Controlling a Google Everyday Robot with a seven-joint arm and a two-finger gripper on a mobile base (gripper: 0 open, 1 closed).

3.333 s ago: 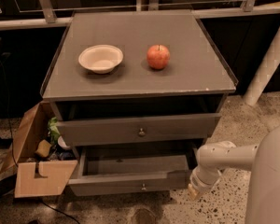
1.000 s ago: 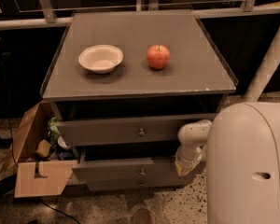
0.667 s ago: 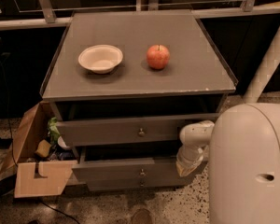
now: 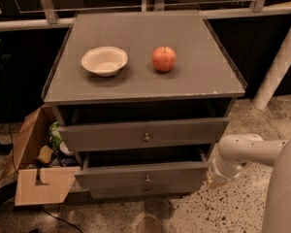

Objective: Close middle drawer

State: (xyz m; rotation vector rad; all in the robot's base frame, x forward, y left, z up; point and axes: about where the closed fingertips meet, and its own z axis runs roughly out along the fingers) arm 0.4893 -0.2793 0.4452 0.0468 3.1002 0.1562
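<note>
The middle drawer (image 4: 136,175) is the wide dark-grey one with a medium-height front and a small round knob (image 4: 147,179). It stands out about halfway from the cabinet, with a dark gap above its front. My gripper (image 4: 212,178) is at the end of the white arm (image 4: 242,152), low at the right, beside the right end of the middle drawer's front. Whether it touches the front does not show. The taller top drawer (image 4: 111,136) is pulled out above it. The narrower bottom drawer (image 4: 145,191) sits just below.
A white bowl (image 4: 105,60) and a red apple (image 4: 164,58) sit on the cabinet top (image 4: 203,76). An open cardboard box (image 4: 36,178) with clutter stands on the floor at the left. A white post (image 4: 281,57) leans at the right. My body fills the lower right corner.
The middle drawer has been pushed in from far out to about half open. Over the last second my arm and body have drawn back to the right, away from the drawer fronts.
</note>
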